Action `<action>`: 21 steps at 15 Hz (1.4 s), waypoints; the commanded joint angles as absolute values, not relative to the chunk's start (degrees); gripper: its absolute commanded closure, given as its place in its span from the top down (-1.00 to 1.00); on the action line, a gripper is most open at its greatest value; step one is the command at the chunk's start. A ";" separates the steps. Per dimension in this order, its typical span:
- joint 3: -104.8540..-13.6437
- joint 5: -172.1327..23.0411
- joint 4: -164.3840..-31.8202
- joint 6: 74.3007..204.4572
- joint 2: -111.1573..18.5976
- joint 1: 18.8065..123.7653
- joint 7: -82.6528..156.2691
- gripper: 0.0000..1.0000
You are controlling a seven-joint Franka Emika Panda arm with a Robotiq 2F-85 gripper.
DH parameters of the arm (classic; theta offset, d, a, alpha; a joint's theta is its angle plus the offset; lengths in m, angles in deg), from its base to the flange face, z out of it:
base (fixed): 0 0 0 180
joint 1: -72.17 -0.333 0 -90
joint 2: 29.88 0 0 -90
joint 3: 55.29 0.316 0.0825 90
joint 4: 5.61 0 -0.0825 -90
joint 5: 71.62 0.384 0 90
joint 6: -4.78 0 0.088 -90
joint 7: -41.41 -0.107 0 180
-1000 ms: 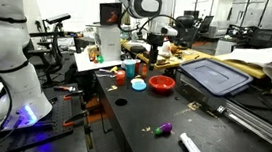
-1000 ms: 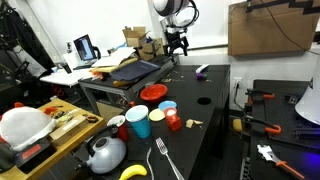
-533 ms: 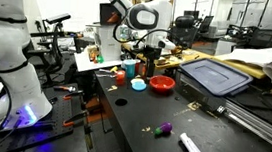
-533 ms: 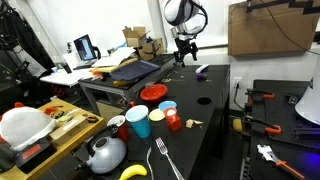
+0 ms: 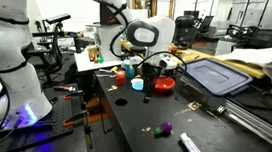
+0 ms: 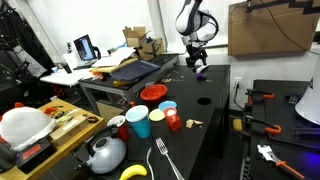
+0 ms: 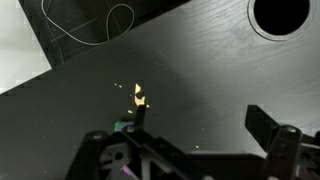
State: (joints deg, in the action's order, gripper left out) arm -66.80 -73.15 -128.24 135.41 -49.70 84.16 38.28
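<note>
Claw (image 7: 180, 130) first: spread fully wide, pinching nothing, hanging over the black table (image 7: 200, 70) with only bare tabletop in the gap between the fingers. Nearest thing to it by a mile: a small purple thing (image 7: 122, 127) with a bit of green on it, lying on the table right at the tip of the finger on the left side of the wrist view, so off to that side instead of centred in the gap. Partly hidden behind that finger too, so no way to call its long axis from there. Looks a touch stretched sideways in an exterior view, purple thing (image 6: 202, 70) just beside and below the claw (image 6: 196, 63), but honestly too small to swear to. Same story in an exterior view with the purple thing (image 5: 166, 126) on the tabletop and the claw (image 5: 153, 85) higher in the picture, clearly apart, no contact. Just past the purple thing, going outward in the wrist view, a little yellow scrap (image 7: 139, 95), close by but apparently not touching. Further off, a round hole (image 7: 280, 12) in the tabletop, well apart toward the opposite finger's side. Way back at the cluttered end, a red bowl (image 6: 152, 93) and a blue cup (image 6: 138, 122), nowhere near. Only one arm here, so no choosing between arms; everything down to that sideways offset toward the left-hand finger
</note>
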 commanded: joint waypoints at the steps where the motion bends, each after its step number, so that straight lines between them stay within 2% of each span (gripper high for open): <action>1: -67.90 -74.04 -127.88 136.83 -51.68 85.59 40.72 1.00; 10: -69.75 -80.17 -122.51 137.67 -58.34 86.91 42.63 1.00; 21: -68.02 -79.38 -113.02 136.69 -67.64 92.37 56.17 1.00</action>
State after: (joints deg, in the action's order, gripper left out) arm -69.12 -79.77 -116.69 137.33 -64.97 90.06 53.16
